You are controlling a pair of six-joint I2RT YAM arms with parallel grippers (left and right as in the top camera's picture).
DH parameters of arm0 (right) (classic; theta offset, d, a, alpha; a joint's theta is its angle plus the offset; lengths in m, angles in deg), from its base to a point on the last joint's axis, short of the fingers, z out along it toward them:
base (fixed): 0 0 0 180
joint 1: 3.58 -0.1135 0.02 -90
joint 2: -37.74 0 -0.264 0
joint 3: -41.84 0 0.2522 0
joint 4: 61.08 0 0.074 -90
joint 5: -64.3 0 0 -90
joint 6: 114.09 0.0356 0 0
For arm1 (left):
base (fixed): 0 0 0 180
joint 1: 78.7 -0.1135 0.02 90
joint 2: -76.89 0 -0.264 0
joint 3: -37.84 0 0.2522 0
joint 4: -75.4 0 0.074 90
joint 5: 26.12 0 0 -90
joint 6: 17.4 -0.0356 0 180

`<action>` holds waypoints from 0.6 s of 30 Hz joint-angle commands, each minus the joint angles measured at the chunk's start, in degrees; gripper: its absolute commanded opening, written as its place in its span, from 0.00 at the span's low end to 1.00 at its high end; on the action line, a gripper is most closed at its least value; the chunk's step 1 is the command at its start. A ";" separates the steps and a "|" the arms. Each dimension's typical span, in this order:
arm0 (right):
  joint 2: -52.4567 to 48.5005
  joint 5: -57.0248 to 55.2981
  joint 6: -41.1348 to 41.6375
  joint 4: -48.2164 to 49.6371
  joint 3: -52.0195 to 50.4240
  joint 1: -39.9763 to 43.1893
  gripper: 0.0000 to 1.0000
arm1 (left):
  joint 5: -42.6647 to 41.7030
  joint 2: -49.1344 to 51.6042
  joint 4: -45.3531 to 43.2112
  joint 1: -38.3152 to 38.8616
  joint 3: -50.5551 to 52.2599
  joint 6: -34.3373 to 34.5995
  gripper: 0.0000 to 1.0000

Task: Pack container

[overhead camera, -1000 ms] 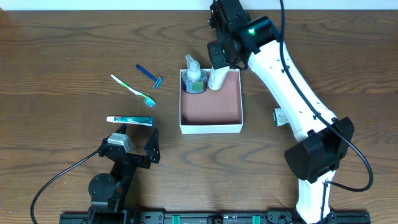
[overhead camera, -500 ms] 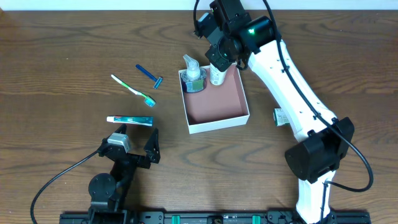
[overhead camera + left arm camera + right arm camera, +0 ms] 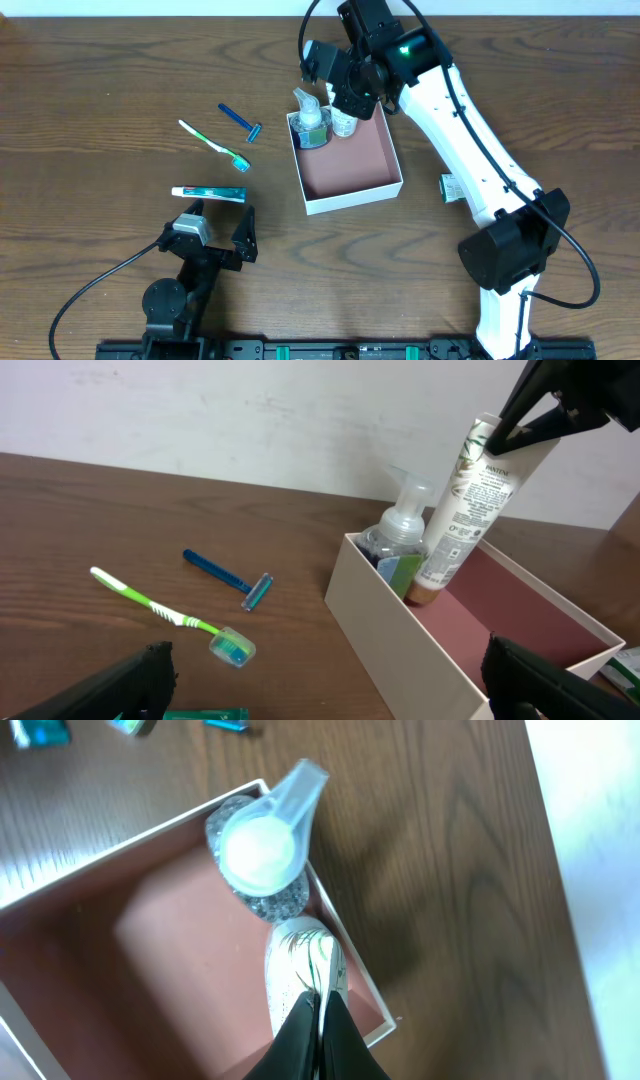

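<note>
The container (image 3: 355,203) is a square white-walled box with a pink-brown inside, at the table's middle and turned slightly askew. A clear pump bottle (image 3: 310,125) stands in its far left corner. My right gripper (image 3: 350,95) is shut on the top of a white tube (image 3: 345,124), which leans in the container beside the bottle. The right wrist view shows the jaws (image 3: 318,1010) pinching the tube (image 3: 305,960) next to the pump bottle (image 3: 262,845). My left gripper (image 3: 215,240) is open and empty near the front left; its view shows the container (image 3: 400,630) and tube (image 3: 470,500).
A green toothbrush (image 3: 213,145), a blue razor (image 3: 240,122) and a teal toothpaste tube (image 3: 208,193) lie left of the container. A small green-white item (image 3: 450,187) lies to its right, partly under the right arm.
My right gripper has moved left with the tube toward the pump bottle. The container has turned and slid a little. The left arm has not moved.
</note>
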 commanded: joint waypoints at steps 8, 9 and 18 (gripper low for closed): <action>0.63 5.60 -15.39 0.81 0.76 -0.20 0.01 | -0.59 -0.28 1.95 -0.35 1.03 -0.81 0.98; 0.44 6.10 -15.76 0.85 0.76 -0.13 0.02 | -0.59 -0.28 1.95 -0.35 1.03 -0.81 0.98; -4.07 6.38 -16.04 1.05 0.76 0.13 0.01 | -0.59 -0.28 1.95 -0.35 1.03 -0.81 0.98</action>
